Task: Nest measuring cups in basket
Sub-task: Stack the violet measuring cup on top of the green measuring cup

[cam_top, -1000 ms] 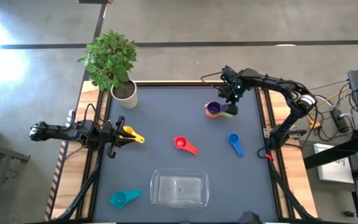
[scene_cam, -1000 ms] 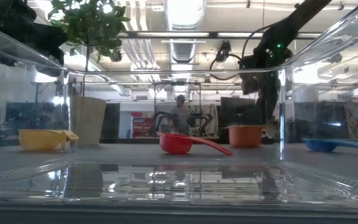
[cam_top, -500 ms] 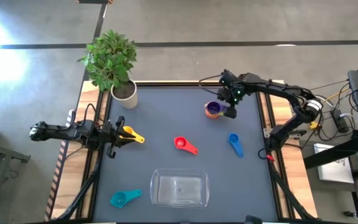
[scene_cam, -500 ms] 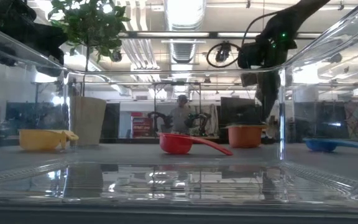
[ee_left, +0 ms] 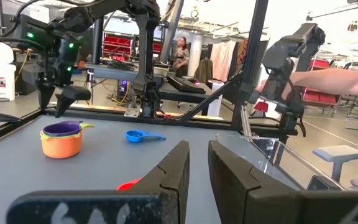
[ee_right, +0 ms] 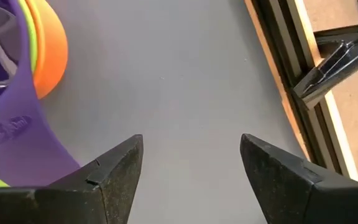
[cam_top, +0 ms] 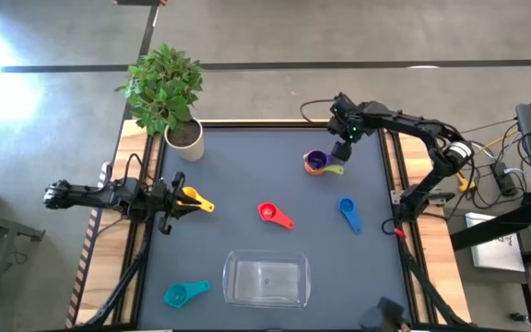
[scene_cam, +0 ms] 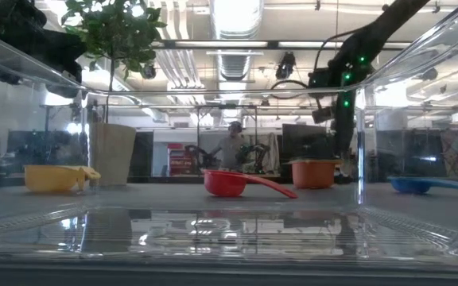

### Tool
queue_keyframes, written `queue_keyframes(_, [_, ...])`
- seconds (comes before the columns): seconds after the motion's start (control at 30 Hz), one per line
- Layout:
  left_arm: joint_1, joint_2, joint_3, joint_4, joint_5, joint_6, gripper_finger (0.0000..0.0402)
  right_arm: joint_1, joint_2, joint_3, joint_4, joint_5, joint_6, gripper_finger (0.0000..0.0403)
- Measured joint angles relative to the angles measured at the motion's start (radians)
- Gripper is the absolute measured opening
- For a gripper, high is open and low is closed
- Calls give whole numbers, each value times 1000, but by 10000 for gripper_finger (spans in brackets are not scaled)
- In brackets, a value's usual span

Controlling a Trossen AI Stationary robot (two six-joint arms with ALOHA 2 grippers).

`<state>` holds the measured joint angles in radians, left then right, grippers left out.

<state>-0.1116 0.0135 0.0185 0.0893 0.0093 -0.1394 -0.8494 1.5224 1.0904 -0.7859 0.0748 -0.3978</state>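
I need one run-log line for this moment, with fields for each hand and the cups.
right hand: open, above nested purple-green-orange cups | left hand: waiting high above yellow cup | basket: empty

Grey table (cam_top: 247,175), basket (cam_top: 265,279), cups, pot (cam_top: 185,140)

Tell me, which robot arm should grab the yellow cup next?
Probably the left. The left gripper is high above the yellow cup at the table's left edge. The right gripper hangs open far across the table, near the stack of purple, green and orange cups.
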Motion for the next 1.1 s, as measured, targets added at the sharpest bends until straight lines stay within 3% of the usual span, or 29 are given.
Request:
queue_keyframes(0.5, [0,0,0,0,0,0,41,89,-11,0,-99,-117,-20,275])
queue_keyframes(0.87, [0,0,0,0,0,0,41,71,-3,-10,-47,-14,18,278])
queue_keyframes(1.1, [0,0,0,0,0,0,41,107,-11,-22,-79,-166,63,280])
